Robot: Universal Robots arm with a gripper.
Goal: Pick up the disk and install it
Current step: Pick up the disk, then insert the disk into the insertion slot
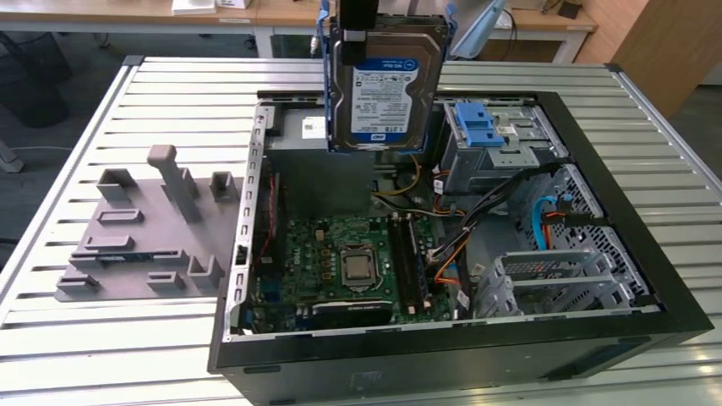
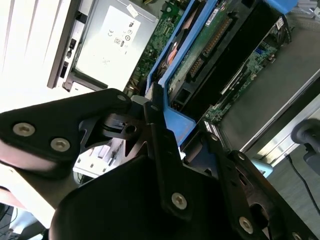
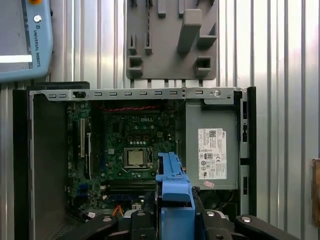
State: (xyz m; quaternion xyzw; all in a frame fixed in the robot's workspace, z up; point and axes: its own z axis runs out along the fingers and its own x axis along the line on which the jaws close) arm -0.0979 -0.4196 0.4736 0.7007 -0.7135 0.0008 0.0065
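The disk (image 1: 384,85), silver with a white-and-blue label and a blue plastic frame, hangs upright above the back of the open computer case (image 1: 631,330). My gripper (image 1: 358,32) is shut on its upper edge, at the top of the exterior view. In the second wrist view the black fingers (image 2: 152,117) clamp the blue frame (image 2: 172,70), and the disk's green circuit side (image 2: 205,55) faces the camera. In the first wrist view the blue frame (image 3: 174,187) stands edge-on between the gripper's black links, over the motherboard (image 3: 132,145).
Inside the case sit a grey metal box with a white sticker (image 1: 316,127), a silver cage with a blue latch (image 1: 485,135) and loose cables. A grey fixture plate with upright pegs (image 1: 147,228) lies on the slatted table (image 1: 101,347) at the exterior view's left.
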